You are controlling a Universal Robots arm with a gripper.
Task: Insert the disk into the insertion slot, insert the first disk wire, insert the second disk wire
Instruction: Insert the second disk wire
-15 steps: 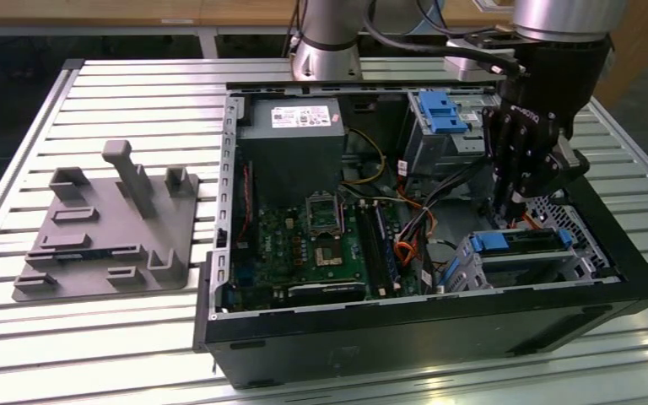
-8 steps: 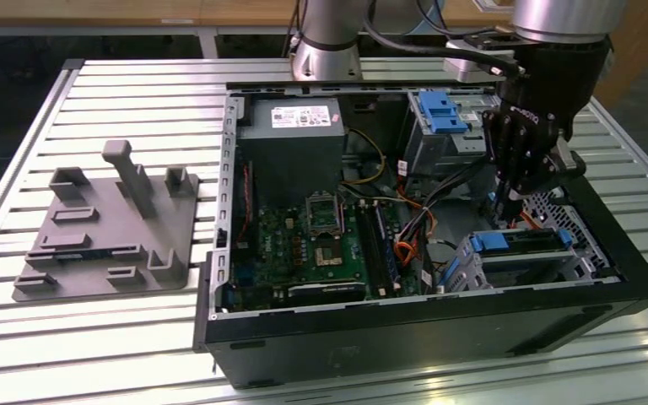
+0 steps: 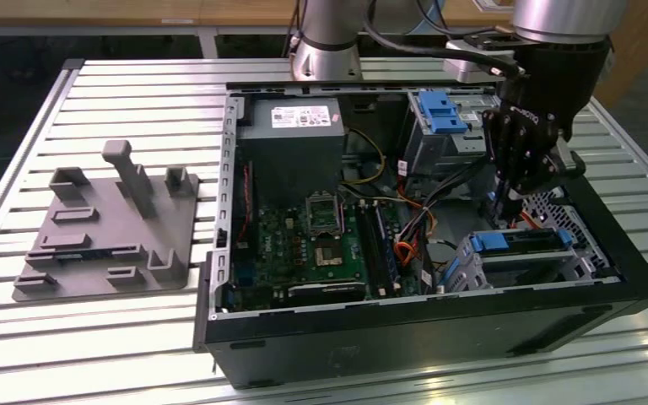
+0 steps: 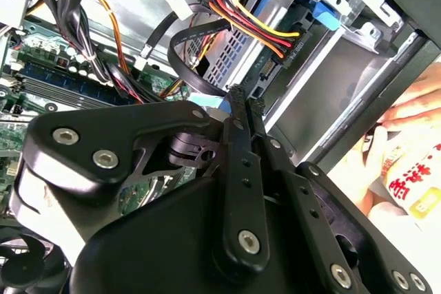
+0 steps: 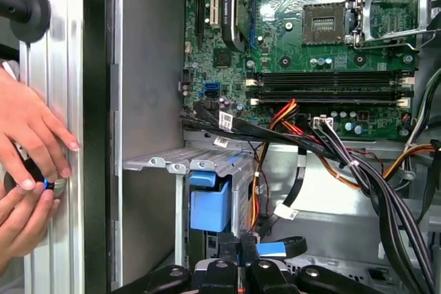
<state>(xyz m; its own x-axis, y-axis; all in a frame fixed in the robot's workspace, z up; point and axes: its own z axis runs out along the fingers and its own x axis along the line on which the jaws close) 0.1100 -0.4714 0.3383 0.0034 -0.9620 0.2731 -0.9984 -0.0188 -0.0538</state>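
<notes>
The disk [image 3: 523,242] sits in the insertion slot [image 3: 572,261] inside the open computer case [image 3: 414,333], just below the claw [image 3: 512,201], whose fingers are pressed together; labels unreadable.

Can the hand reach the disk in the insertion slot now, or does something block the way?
Probably yes. The hand hangs inside the open case just above the disk in the insertion slot; loose cables lie beside it, not across.

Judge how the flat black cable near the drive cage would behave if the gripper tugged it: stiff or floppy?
Probably floppy: the flat black cable curls in a loose loop, so it would likely bend rather than push straight. Its neighbouring red, yellow and black power wires sag similarly. It looks light, and its free length could snag.
</notes>
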